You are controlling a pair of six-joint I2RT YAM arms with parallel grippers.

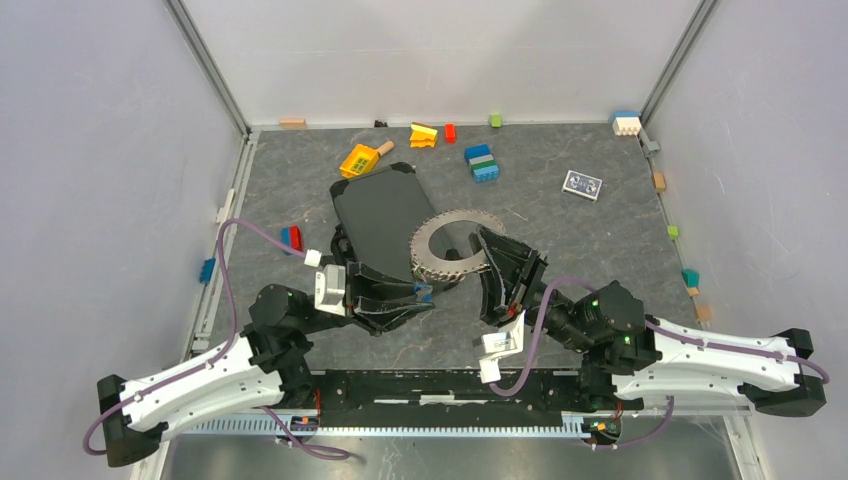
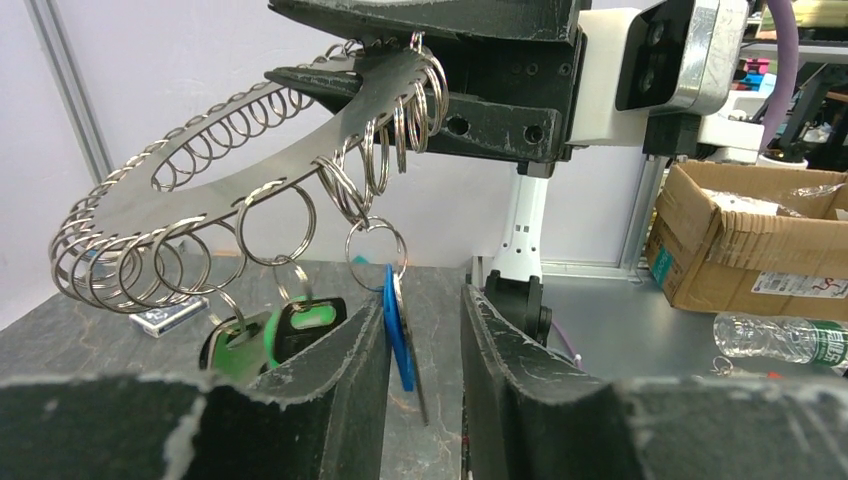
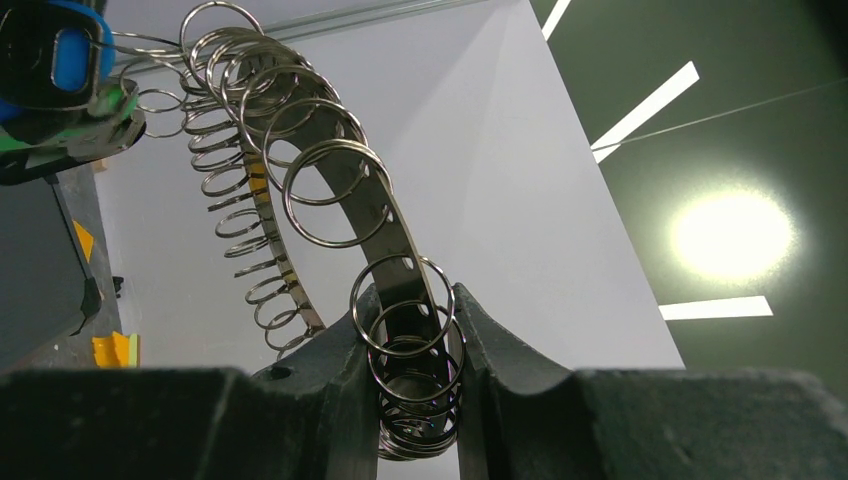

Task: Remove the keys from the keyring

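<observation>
The keyring (image 1: 455, 245) is a flat, closed metal ring lined with several split rings, held above the table. My right gripper (image 1: 490, 258) is shut on one side of it; in the right wrist view the fingers (image 3: 340, 385) pinch the keyring (image 3: 385, 215) band and its stacked rings. In the left wrist view, a blue-headed key (image 2: 398, 330) hangs edge-on from a split ring on the keyring (image 2: 250, 180). It hangs between the jaws of my left gripper (image 2: 425, 345), which stands open, with a gap on the key's right side. Two green-and-black-headed keys (image 2: 240, 345) hang to the left.
A black pad (image 1: 385, 215) lies behind the left gripper. Toy bricks (image 1: 483, 163) and a yellow block (image 1: 358, 160) are scattered at the back, with a small card (image 1: 582, 184) at right. A cardboard box (image 2: 760, 240) stands off the table.
</observation>
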